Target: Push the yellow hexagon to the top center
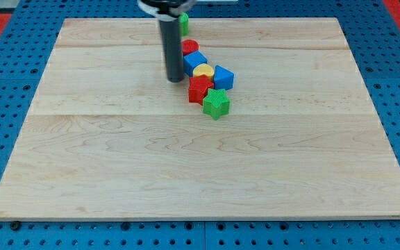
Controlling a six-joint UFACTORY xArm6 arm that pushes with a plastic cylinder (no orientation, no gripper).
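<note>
A yellow block sits in a tight cluster just above the board's middle; its shape is hard to make out. It touches a blue cube on its upper left, a blue block on its right and a red star below. My tip rests on the board just left of the cluster, close beside the blue cube and red star, a little left of the yellow block. The rod rises straight to the view's top edge.
A red cylinder lies above the blue cube. A green block sits near the top edge, partly behind the rod. A green star lies at the cluster's lower end. The wooden board lies on a blue pegboard.
</note>
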